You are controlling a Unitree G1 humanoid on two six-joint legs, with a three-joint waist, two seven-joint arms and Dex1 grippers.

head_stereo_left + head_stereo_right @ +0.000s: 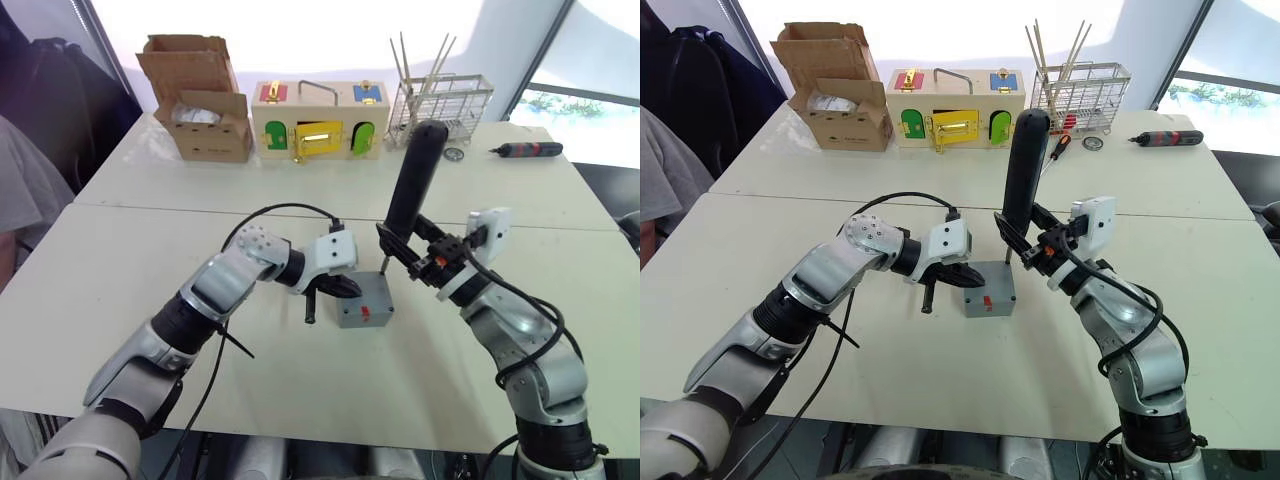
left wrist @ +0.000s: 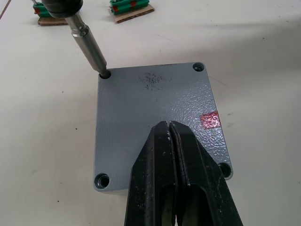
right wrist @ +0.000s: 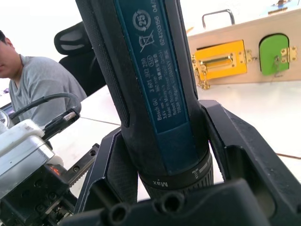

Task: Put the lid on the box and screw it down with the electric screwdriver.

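Note:
The grey lid (image 2: 155,94) lies on top of the grey box (image 1: 375,316), which stands in the middle of the white table and has a small red mark. My left gripper (image 2: 169,125) is shut, and its fingertips are over the middle of the lid. My right gripper (image 1: 415,255) is shut on the electric screwdriver (image 1: 412,180). It holds the dark tool upright behind the box. The metal bit (image 2: 89,44) stands in one of the lid's corner screw holes. The other three corner holes show in the left wrist view.
At the table's far side stand an open cardboard box (image 1: 205,100), a wooden box with coloured doors (image 1: 318,122) and a wire rack (image 1: 440,105). A slim hand screwdriver (image 1: 530,150) lies at the far right. A person (image 3: 37,84) sits at the left.

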